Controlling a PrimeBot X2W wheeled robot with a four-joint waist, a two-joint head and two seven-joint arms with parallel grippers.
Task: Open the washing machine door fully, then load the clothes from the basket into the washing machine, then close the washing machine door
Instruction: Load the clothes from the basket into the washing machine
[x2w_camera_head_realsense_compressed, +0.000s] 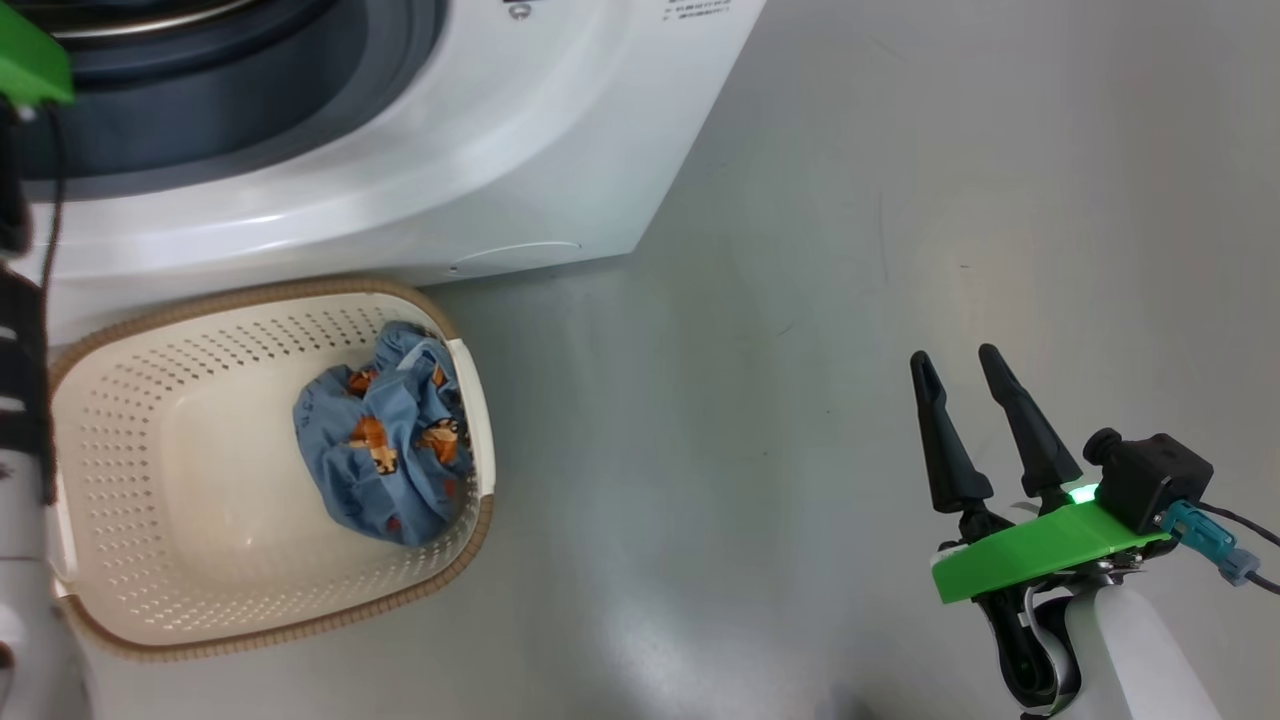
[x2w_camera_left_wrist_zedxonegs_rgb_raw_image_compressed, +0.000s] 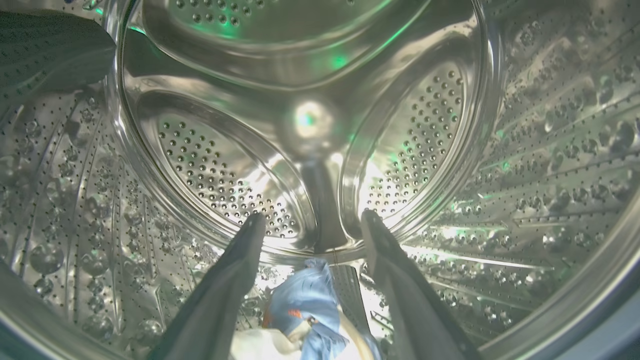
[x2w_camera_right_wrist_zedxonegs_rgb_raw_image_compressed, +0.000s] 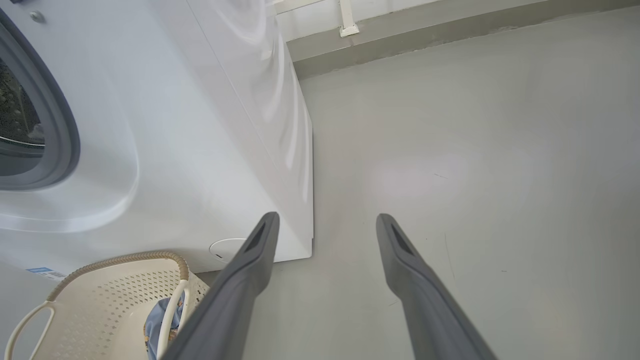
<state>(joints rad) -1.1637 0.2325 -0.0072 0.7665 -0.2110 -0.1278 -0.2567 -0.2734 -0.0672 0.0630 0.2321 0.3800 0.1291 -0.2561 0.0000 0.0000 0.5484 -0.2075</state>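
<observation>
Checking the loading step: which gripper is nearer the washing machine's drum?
Left. The left gripper is inside the drum; the right gripper hangs over the floor, outside the washing machine.

The grey floor (x2w_camera_head_realsense_compressed: 850, 300) carries the washing machine (x2w_camera_head_realsense_compressed: 400, 200) and, just before it, perhaps touching, the basket (x2w_camera_head_realsense_compressed: 120, 430)

Some of the clothes (x2w_camera_head_realsense_compressed: 385, 440) lie in the basket (x2w_camera_head_realsense_compressed: 150, 400), which stands on the floor (x2w_camera_head_realsense_compressed: 800, 350) before the washing machine (x2w_camera_head_realsense_compressed: 450, 150).

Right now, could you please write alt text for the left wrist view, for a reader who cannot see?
The left gripper is inside the shiny perforated washing machine drum, its two dark fingers spread apart. A crumpled piece of light blue clothes sits low between them, near the bottom edge.
</observation>
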